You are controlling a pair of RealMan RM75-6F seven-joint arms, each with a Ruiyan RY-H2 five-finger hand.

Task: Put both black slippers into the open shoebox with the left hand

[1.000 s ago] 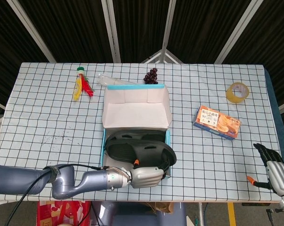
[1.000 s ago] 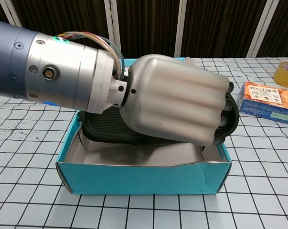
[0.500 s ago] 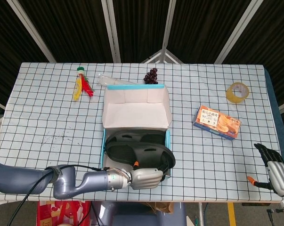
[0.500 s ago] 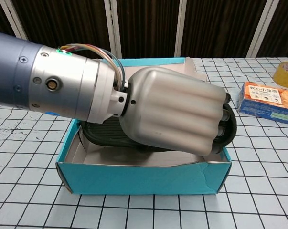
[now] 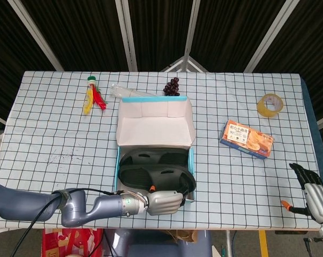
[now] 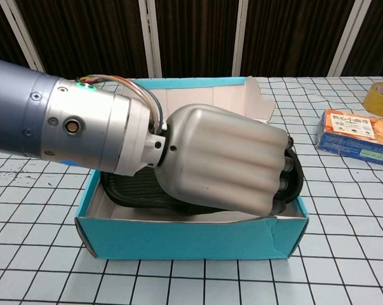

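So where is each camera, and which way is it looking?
Head view: high up, looking down on the table; shows the left hand at the shoebox and the right hand at the edge.
Chest view: low, looking across the table; the left hand fills it, gripping a black slipper.
Both share the shoebox, slipper, left hand, snack box and tape roll.

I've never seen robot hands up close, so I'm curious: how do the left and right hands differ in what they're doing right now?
The left hand is curled around a black slipper at the near end of the shoebox, while the right hand holds nothing, its fingers apart. The left hand is still coming down over the box; the right hand rests off at the table's near right corner, far from the box. Both have silver backs and dark fingers.
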